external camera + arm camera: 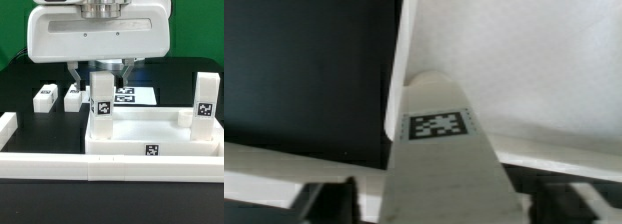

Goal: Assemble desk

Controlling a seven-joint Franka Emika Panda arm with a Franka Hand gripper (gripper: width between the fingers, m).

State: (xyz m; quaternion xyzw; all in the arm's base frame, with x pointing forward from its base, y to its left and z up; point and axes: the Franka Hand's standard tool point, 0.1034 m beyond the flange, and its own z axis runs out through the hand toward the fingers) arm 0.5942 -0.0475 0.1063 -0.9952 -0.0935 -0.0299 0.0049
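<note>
The white desk top point(130, 136) lies upside down near the front wall, a tag on its near rim. One tagged white leg point(102, 100) stands upright in its corner socket on the exterior view's left. A second leg point(203, 100) stands in the corner on the right. My gripper point(100, 80) hangs over the left leg, open, a finger on each side of the leg's top without touching it. In the wrist view the leg point(441, 150) fills the middle between my gripper's point(441, 205) dark fingers point(331, 197), with the desk top point(526, 70) beyond it.
Two loose white legs point(43, 96) point(73, 97) lie on the black table at the exterior view's left. The marker board point(135, 96) lies behind the desk top. Low white border walls run along the front point(60, 168) and left point(8, 124).
</note>
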